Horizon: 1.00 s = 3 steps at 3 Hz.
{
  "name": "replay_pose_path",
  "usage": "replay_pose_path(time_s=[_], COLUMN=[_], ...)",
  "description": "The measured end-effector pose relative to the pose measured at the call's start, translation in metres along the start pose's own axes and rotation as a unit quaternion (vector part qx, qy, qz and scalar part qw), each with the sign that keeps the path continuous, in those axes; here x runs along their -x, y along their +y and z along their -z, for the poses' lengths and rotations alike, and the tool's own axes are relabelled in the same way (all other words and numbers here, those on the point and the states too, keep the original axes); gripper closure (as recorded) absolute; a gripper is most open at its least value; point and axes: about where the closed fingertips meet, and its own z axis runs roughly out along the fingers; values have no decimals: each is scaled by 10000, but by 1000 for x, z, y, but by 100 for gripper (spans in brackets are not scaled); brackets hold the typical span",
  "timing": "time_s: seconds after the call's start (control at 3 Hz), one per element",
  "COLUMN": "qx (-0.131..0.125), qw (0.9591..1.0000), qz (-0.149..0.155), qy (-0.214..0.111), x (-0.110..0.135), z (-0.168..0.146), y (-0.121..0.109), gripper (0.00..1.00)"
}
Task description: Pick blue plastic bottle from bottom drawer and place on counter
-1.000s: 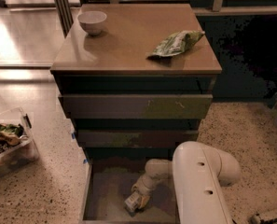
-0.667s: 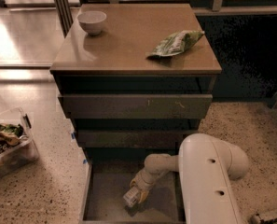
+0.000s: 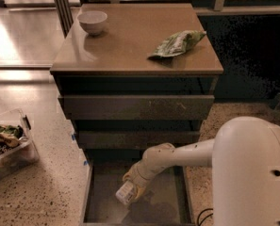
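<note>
The blue plastic bottle [image 3: 126, 194], pale with a whitish label, is tilted in the open bottom drawer [image 3: 102, 199], just above its grey-brown floor. My gripper [image 3: 134, 186] reaches down into the drawer from the right and is shut on the bottle's upper end. The white arm [image 3: 191, 155] runs from the lower right to the gripper. The counter [image 3: 130, 41] is the glossy brown top of the cabinet, above the two shut drawer fronts.
A small white bowl [image 3: 92, 21] stands at the counter's back left. A green foil snack bag [image 3: 177, 42] lies at its right. A clear bin [image 3: 7, 142] with odds and ends sits on the speckled floor at the left.
The gripper and the bottle have moved up and to the left inside the drawer. The arm's big white link has shifted to the right.
</note>
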Motion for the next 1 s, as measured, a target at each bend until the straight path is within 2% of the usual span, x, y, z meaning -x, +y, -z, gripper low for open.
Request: replay_pose_path(time_s=[0.33, 0.67, 1.0], qx=[0, -372, -1063], qw=[10000, 9984, 9893], qz=[0, 86, 303], qy=[0, -421, -952], x=[0, 6, 22], z=[0, 26, 79], y=[0, -19, -46], gripper=[100, 100, 100])
